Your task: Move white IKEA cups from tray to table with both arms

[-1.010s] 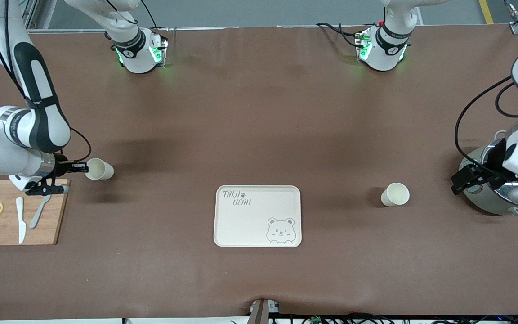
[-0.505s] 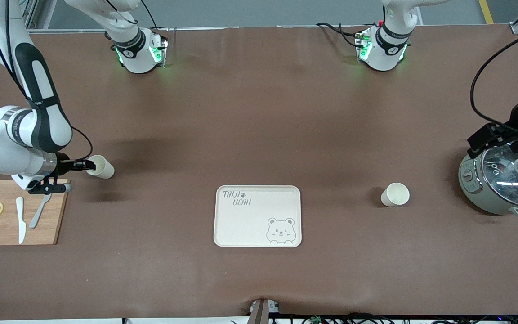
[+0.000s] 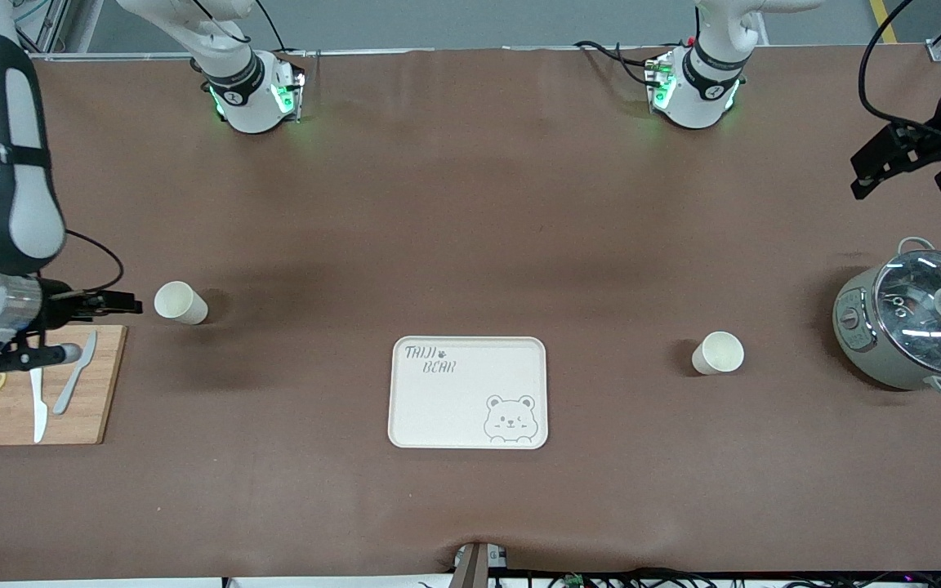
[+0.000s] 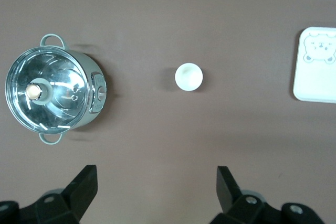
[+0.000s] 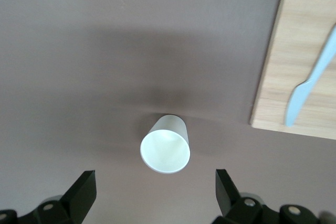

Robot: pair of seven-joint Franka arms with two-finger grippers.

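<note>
Both cups off the tray and standing on the surface. Right claw open, empty, just beside its cup. Left claw open, high, well apart from the second cup. Next: park both arms.

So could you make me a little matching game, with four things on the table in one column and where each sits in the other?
Things:
1. tray
2. pot
3. knife
4. cup by the right gripper

Places:
A. on the wooden board
B. left arm's end of the table
C. middle of the table
D. on the mat beside the board

Pairs: 1-C, 2-B, 3-A, 4-D
</note>
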